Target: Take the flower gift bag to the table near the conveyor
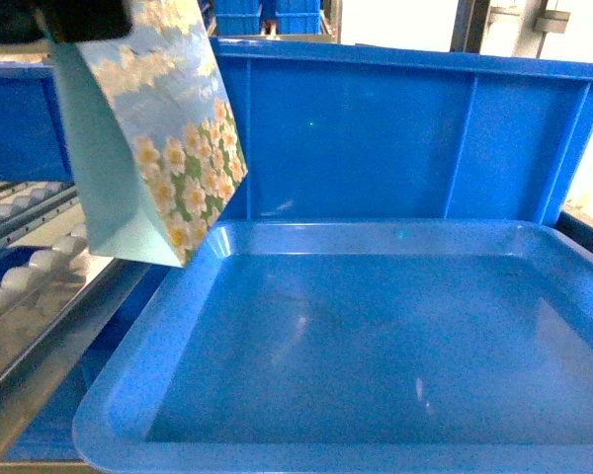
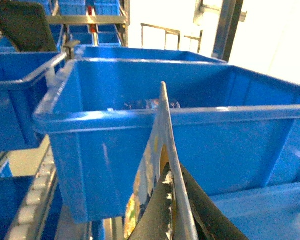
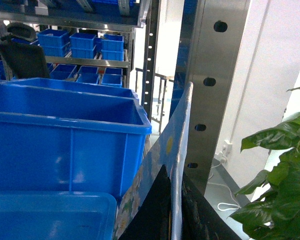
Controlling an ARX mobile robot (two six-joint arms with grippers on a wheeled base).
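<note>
Flower gift bag (image 1: pixel 168 148) hangs tilted, base down-right, no legible writing; both jaws apparently clamped on bag.

Glossy plastic tray (image 1: pixel 376 326), seemingly paper bag (image 1: pixel 168 148)

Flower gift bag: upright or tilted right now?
Tilted. In the head view the flower gift bag hangs from the left gripper with its sides slanting and its bottom swung toward the blue tray.

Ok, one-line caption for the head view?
Flower gift bag hangs from a dark claw at top left, above the conveyor's rollers beside a blue tray.
</note>
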